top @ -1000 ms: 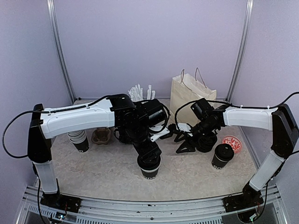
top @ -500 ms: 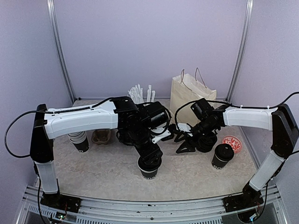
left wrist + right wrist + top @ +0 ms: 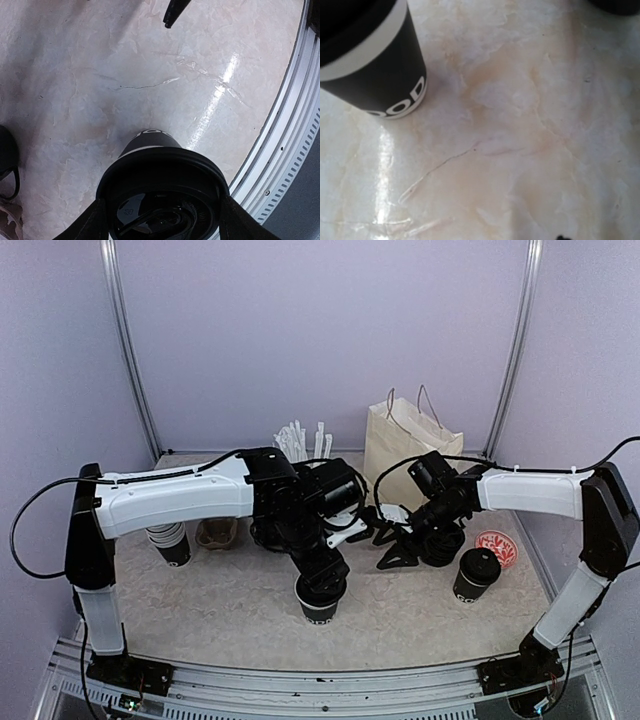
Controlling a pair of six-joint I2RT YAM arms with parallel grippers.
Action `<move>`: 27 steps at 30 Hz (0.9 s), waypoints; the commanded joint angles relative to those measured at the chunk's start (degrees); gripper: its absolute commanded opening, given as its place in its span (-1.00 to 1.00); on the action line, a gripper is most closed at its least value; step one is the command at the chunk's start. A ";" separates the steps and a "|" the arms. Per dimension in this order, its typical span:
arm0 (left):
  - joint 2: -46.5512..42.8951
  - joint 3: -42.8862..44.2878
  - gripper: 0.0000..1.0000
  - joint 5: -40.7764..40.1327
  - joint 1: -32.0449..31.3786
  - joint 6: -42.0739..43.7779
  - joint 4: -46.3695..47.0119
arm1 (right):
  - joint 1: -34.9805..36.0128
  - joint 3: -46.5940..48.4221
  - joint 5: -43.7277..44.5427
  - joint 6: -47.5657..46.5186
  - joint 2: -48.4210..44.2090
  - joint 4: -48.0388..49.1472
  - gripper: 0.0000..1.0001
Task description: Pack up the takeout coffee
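Left fingers point down at the front centre of the worktop and are closed on the lid of a black takeout cup. In the left wrist view, one finger presses on each side of the round black lid. The cup is upright, with white letters near its base, and the base is down at the worktop.

The right fingers are spread apart with nothing between them. They hang over the worktop just right of the left arm's wrist and behind the held cup. One black tip shows at the top of the left wrist view, clear of the cup.

A second lidded cup stands upright toward the front right, well apart from the first and untouched. Just behind it, a round red-and-white disc lies flat. A cream paper bag with handles stands at the back, behind the right arm. White straws stick up to the left of the bag. At the left, a stack of cups stands beside a brown cardboard carrier. A dark round thing sits under the right wrist, too hidden to make out.
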 commanded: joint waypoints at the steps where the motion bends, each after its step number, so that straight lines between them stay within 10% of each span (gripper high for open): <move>1: 0.14 3.55 0.20 -1.76 -1.11 -0.49 -2.58 | -0.56 0.46 -1.05 -0.20 0.80 -0.73 0.28; 27: 1.46 1.08 0.21 -1.89 -0.90 0.23 -1.27 | -0.59 0.51 -1.05 -0.37 1.08 -1.10 0.28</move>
